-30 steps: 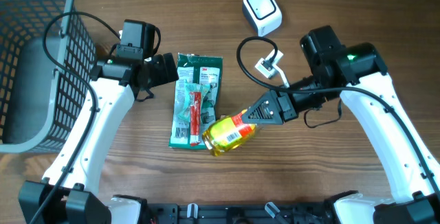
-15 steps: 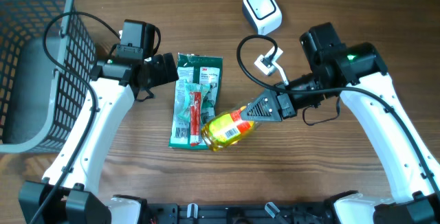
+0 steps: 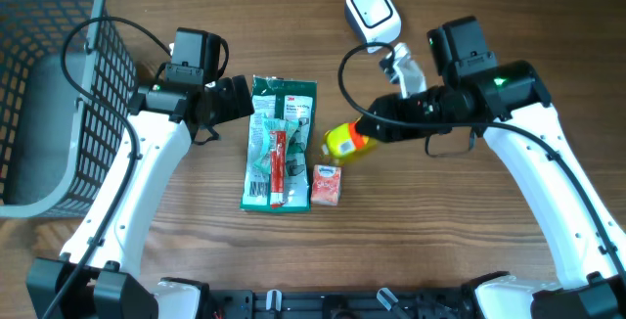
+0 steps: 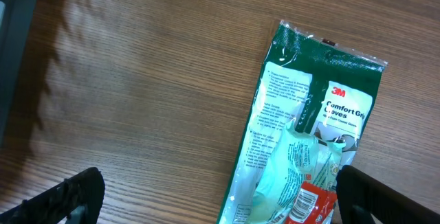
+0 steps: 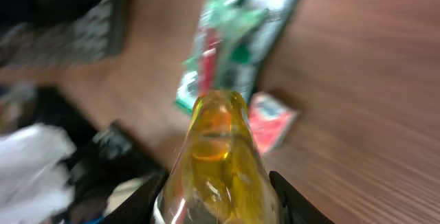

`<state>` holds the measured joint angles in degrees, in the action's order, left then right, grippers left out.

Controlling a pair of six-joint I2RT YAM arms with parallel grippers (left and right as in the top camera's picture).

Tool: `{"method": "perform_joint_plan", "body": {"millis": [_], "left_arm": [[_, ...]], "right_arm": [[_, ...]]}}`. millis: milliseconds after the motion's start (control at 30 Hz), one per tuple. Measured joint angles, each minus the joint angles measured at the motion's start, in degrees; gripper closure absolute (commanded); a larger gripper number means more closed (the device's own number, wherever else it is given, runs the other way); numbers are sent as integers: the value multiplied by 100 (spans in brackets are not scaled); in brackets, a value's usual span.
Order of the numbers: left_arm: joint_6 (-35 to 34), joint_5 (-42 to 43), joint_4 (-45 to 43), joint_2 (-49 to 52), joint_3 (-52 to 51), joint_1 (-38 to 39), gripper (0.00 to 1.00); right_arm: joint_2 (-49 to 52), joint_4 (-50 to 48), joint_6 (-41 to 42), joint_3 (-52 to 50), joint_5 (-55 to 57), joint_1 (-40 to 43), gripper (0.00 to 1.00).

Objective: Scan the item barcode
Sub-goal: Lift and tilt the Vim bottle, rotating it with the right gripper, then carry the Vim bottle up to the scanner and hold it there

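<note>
The right gripper (image 3: 364,133) is partly closed on the yellow bottle (image 3: 342,143), holding it clear of the wooden table (image 3: 469,260) around the middle of the scene. In the overhead view the bottle sticks out to the left of the fingertips. Its free end is just right of the green glove pack (image 3: 279,143) and slightly far of the small red packet (image 3: 326,184) lying on the table. In the right wrist view the bottle fills the gap between the two fingers (image 5: 148,196), with both appearing to press its sides. That picture is blurred, so the exact contact is hard to judge and no barcode can be made out. The white scanner (image 3: 373,11) sits at the far edge of the table, beyond the bottle and a little to its right, well apart from it.

The left gripper (image 3: 238,99) hovers with its jaws spread wide and nothing between them, above the far left corner of the glove pack. The grey basket (image 3: 59,25) stands at the far left of the table.
</note>
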<state>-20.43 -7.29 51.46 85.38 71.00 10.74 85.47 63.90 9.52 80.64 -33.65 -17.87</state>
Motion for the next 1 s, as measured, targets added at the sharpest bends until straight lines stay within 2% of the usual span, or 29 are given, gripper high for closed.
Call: {"method": "perform_joint_plan", "body": {"millis": [167,367,433,633,800,1000], "left_arm": [[0,0,2,0,0,0,0],[0,2,2,0,0,0,0],[0,0,2,0,0,0,0],[0,0,-2,0,0,0,0],[0,2,0,0,0,0,0],[0,0,0,0,0,0,0]], "right_arm": [[114,422,452,1167,1016,0,96],[758,1547,544,3803,1967,0,94],[1082,1582,516,4376,2238,0,94],[2192,1010,275,4625,3241,0,96],[3075,107,35,4625,4116,-114,95],[3622,-597,-695,4625,5219,-476,95]]}}
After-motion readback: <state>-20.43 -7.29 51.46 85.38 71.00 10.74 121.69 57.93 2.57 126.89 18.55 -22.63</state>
